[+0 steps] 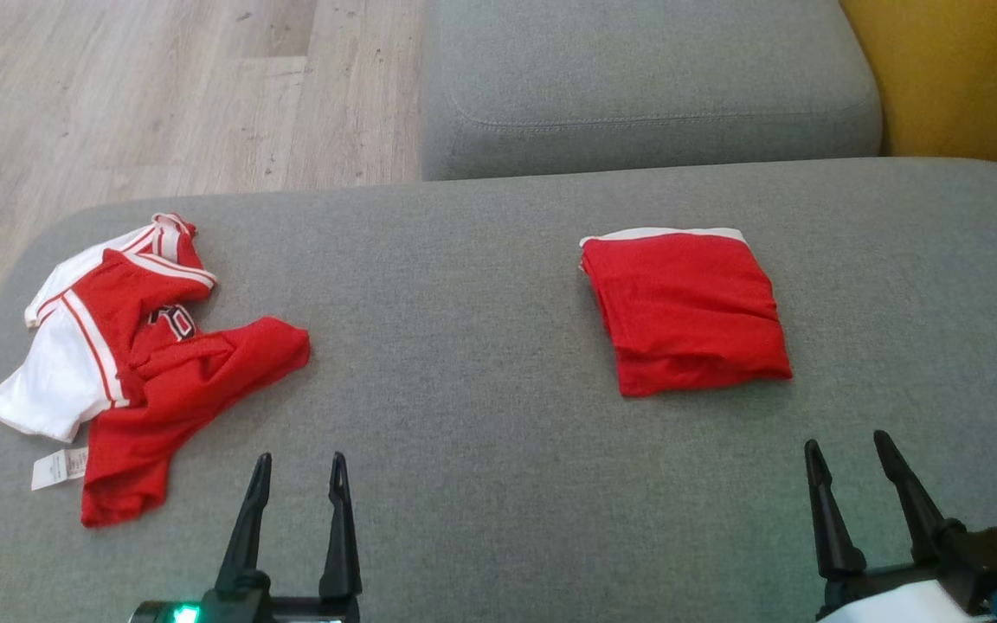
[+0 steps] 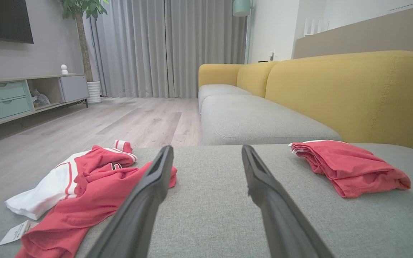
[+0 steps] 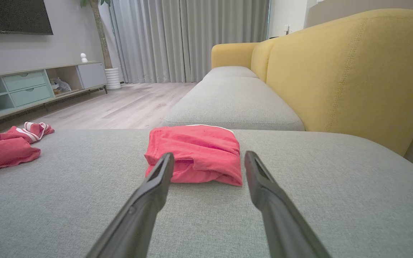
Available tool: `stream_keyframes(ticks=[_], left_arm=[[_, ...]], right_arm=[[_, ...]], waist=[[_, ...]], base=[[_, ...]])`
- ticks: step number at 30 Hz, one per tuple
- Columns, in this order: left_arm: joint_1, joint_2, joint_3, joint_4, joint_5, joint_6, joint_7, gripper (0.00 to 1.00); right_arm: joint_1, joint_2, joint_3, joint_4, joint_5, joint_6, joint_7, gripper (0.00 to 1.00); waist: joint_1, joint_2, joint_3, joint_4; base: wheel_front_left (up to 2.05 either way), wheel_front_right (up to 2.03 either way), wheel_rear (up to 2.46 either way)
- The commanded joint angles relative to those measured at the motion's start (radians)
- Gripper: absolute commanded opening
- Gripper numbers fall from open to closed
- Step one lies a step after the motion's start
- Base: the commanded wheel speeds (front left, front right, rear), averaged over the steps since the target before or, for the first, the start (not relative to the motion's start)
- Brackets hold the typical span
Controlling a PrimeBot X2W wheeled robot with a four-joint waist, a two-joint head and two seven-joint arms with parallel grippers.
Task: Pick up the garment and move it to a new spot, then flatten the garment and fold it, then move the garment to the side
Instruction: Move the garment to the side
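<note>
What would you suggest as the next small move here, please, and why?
Probably reach the left gripper forward and to its left, toward the crumpled garment. That red-and-white garment lies unfolded at the left of the grey cushion, nearest that gripper, whose fingers stand open and empty; the folded red garment at the right looks finished.

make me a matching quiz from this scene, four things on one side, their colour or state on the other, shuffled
1 crumpled garment
2 folded garment
3 left hand
4 sofa backrest

a yellow
b open, empty
c red and white heap
d neat red square

Pairs: 1-c, 2-d, 3-b, 4-a
</note>
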Motion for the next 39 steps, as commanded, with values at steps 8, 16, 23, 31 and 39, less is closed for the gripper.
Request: stream_keyframes(ticks=[8, 16, 23, 31, 39], left_arm=[[-0.017, -0.003, 0.034, -0.024, 0.001, 0.0, -0.005, 1.0], [-0.02, -0.003, 0.035, -0.018, 0.007, -0.004, -0.005, 1.0], [-0.021, -0.003, 0.036, -0.019, 0.01, -0.007, -0.005, 1.0], [-0.025, -0.003, 0.034, -0.021, 0.012, -0.009, -0.005, 1.0], [-0.04, -0.003, 0.023, -0.037, 0.005, -0.02, -0.005, 1.0]], right_arm=[[-0.024, -0.008, 0.022, -0.023, -0.01, -0.001, -0.011, 1.0], [-0.024, -0.005, 0.025, -0.021, -0.012, -0.001, -0.011, 1.0], [-0.026, -0.004, 0.028, -0.02, -0.015, -0.001, -0.011, 1.0], [-0.03, -0.005, 0.028, -0.018, -0.018, -0.001, -0.011, 1.0], [-0.052, -0.015, 0.039, -0.008, -0.019, -0.001, -0.011, 1.0]], waist=[[0.0, 0.0, 0.0, 0.0], [0.0, 0.0, -0.001, 0.002], [0.0, 0.0, 0.004, 0.004], [0.0, 0.0, 0.015, 0.006], [0.0, 0.0, 0.057, 0.01]], base=[[0.0, 0.0, 0.0], [0.0, 0.0, 0.0], [0.0, 0.0, 0.0], [0.0, 0.0, 0.0], [0.0, 0.0, 0.0]])
